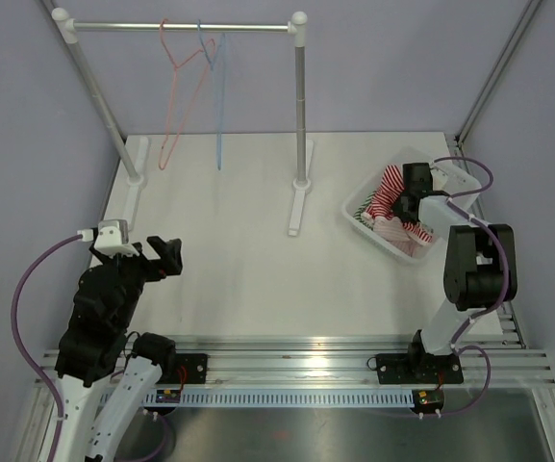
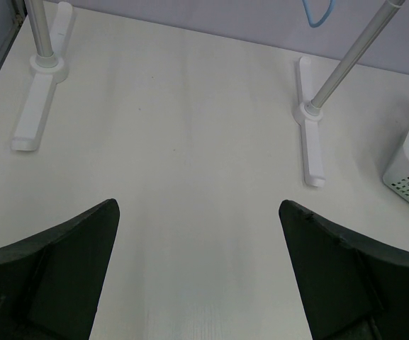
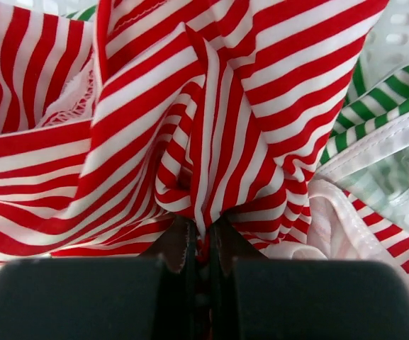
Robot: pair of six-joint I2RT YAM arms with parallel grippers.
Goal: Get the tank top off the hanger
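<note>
Status: tank top (image 3: 190,134) is off the rack (image 1: 181,27) and lies in the basket (image 1: 357,218) at 3 o'clock. My right claw (image 3: 203,241) is pinched shut on its red stripes, so I judge only the release is left. My left claw (image 2: 200,241) is spread wide and empty at 8 o'clock. Count: two bare hangers at 12 o'clock (pink hanger (image 1: 173,67), blue hanger (image 1: 219,106)), one basket, one green-striped garment (image 3: 381,92).

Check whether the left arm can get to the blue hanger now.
Probably: the left gripper is open, and only bare table lies between it and the blue hanger, though it hangs far back.
</note>
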